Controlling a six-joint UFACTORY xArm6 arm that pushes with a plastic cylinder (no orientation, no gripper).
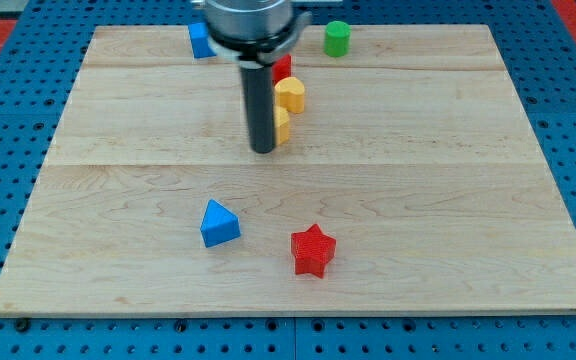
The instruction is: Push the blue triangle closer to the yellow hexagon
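Note:
A blue triangle (219, 223) lies on the wooden board (448, 200) at the lower middle-left. A yellow hexagon (290, 94) sits at the upper middle, partly hidden by the rod, with a yellow heart just above it. My tip (262, 150) rests on the board right beside the yellow hexagon, on its left. The tip is well above the blue triangle and slightly to its right, apart from it.
A red star (313, 250) lies right of the blue triangle. A red block (283, 67) peeks out above the yellow heart. A blue block (200, 41) sits at the top left of the rod, a green cylinder (337, 38) at the top right.

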